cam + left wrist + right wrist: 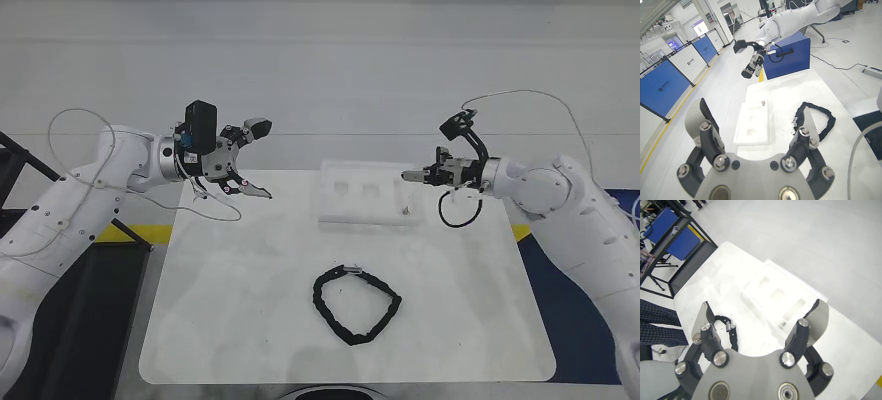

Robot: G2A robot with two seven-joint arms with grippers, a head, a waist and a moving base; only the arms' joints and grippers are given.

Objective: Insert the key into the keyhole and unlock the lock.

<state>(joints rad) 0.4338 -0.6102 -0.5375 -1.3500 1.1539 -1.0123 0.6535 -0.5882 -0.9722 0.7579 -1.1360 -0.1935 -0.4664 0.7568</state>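
The left tool and right tool are both spread and empty over the bench's far edge. The key sits at the foam tray's 4 o'clock corner, with the chain lock at the tray's 6 o'clock. The tiny key could slip or tip when pinched. The right wrist view shows the lock's metal cylinder, which is indistinct from above.

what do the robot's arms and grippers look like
The left arm and right arm are glossy white with rounded joints. The left gripper and right gripper have silver metal fingers, black ribbed pads and black links. A black camera rides each wrist; thin white cables loop alongside.
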